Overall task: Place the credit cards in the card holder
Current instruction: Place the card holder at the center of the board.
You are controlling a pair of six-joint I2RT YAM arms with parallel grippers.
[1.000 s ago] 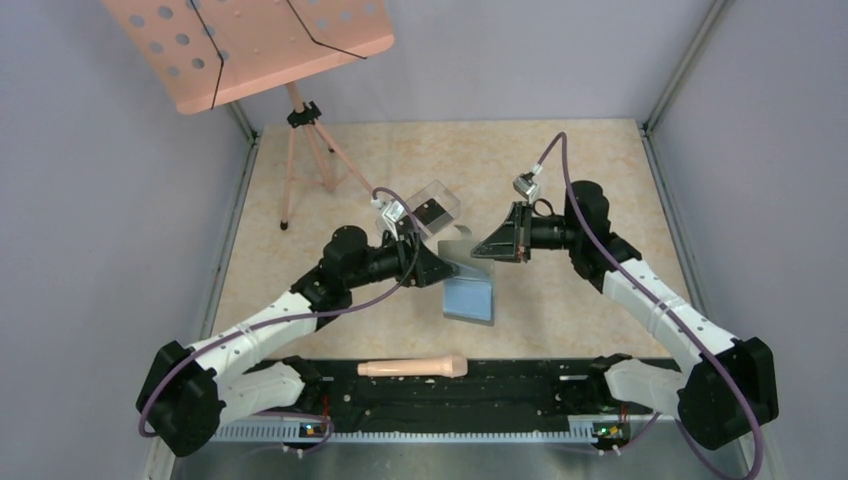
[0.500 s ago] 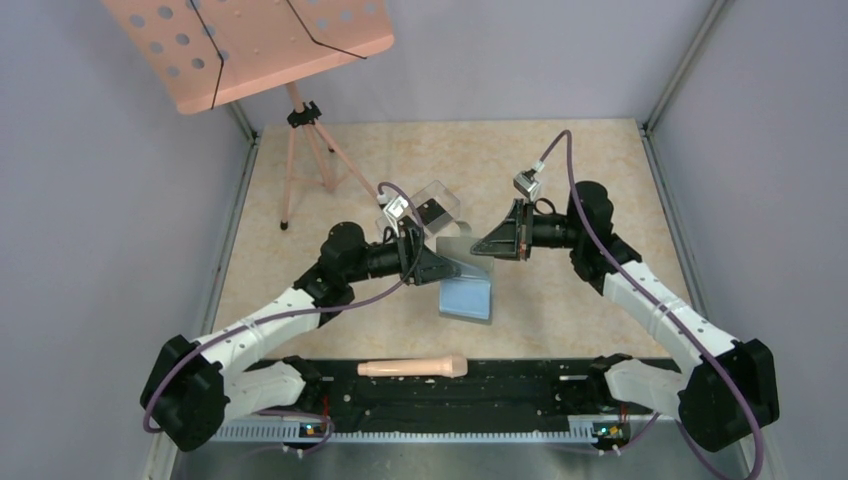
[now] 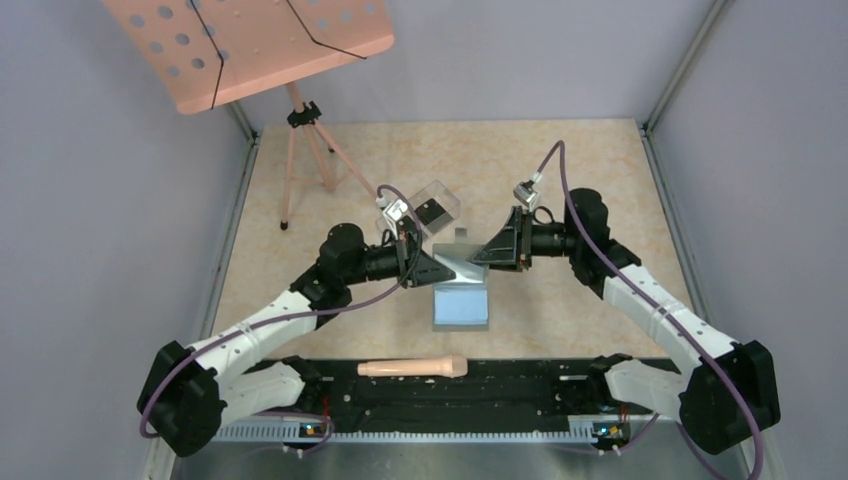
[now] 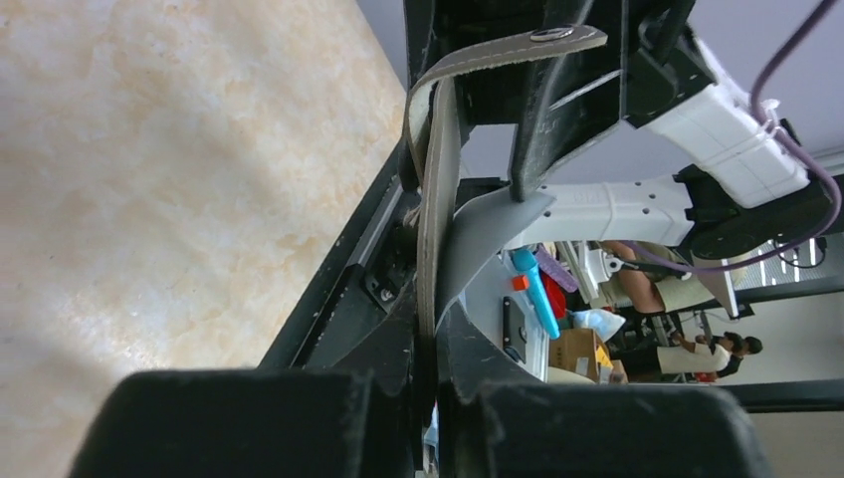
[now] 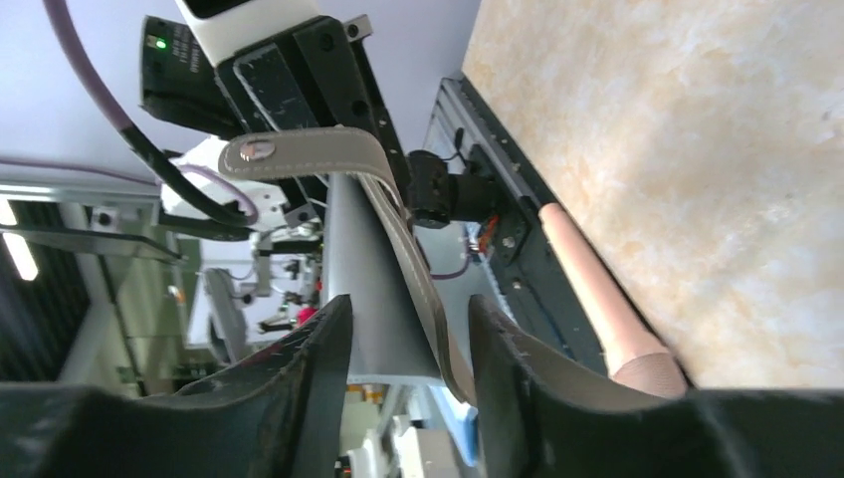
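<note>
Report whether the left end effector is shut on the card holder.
Yes, the left end effector pinches a gray leaf of the card holder with no gap showing.

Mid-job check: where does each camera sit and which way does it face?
Top external: above and behind the bases, looking down on the table; left arm and right arm meet at the card holder.
Left wrist: on the left arm, looking along the left gripper, jaws shut on the holder; right arm beyond.
Right wrist: on the right arm, looking along the right gripper, jaws apart around the holder; left arm beyond.
Shared: both wrist views show the snap tab.
</note>
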